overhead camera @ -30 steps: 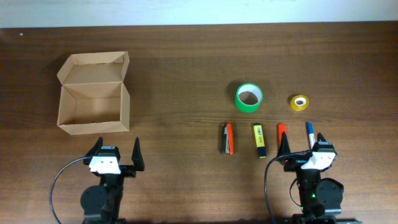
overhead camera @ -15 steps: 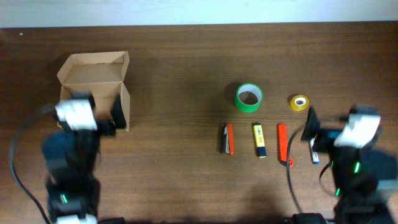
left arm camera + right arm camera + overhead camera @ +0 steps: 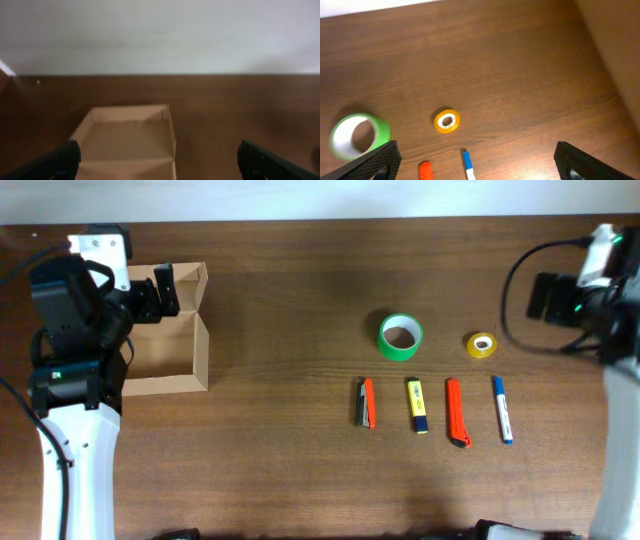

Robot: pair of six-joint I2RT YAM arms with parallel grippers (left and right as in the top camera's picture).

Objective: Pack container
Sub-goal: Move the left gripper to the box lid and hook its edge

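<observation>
Swung outward, left fingers (image 3: 52, 164) gape beside the container (image 3: 165, 383) — right fingers (image 3: 370, 164) gape at the far right.

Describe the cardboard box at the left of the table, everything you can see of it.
The box is plain tan-brown cardboard, rectangular and open-topped. Its hinged flap lid is folded back toward the far edge and has small side tabs. It sits flat on the dark wooden table, at the far left. What shows of its inside is bare. The left arm hangs over its left part, hiding that side in the overhead view; no contact is visible.
</observation>
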